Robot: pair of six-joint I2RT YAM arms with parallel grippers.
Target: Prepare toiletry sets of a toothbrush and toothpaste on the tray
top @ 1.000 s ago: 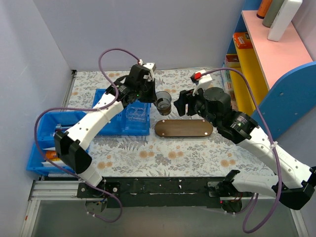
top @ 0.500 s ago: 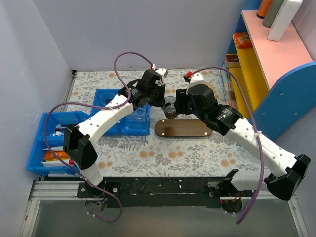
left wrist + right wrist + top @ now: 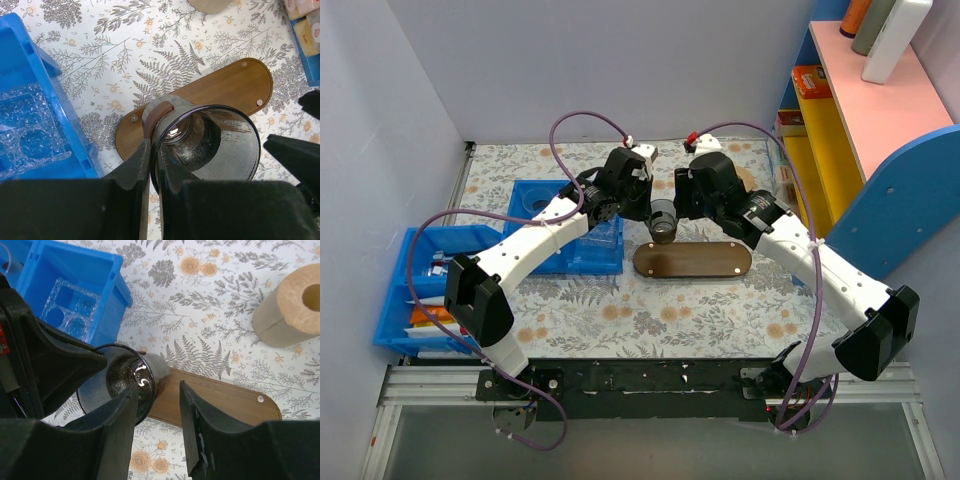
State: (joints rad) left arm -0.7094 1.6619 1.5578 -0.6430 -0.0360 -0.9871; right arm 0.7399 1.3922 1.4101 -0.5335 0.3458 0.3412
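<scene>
A small dark translucent cup (image 3: 663,221) hangs over the left end of the dark brown wooden tray (image 3: 705,262). My left gripper (image 3: 154,165) is shut on the cup's rim (image 3: 210,145), with one finger inside and one outside. My right gripper (image 3: 157,387) is open. Its left finger is beside the cup's (image 3: 125,382) wall and its right finger is over the tray (image 3: 225,400). The tray (image 3: 225,85) is bare. No toothpaste and no toothbrush can be made out in any view.
A blue bin (image 3: 570,230) with a clear plastic insert stands left of the tray. A second blue bin (image 3: 415,290) at the far left holds an orange tube. A wooden cylinder (image 3: 292,305) stands behind the tray. Coloured shelves (image 3: 860,120) are on the right.
My left gripper has moved the cup slightly right and down, still above the tray's left end. My right gripper has swung left and come up against the cup.
</scene>
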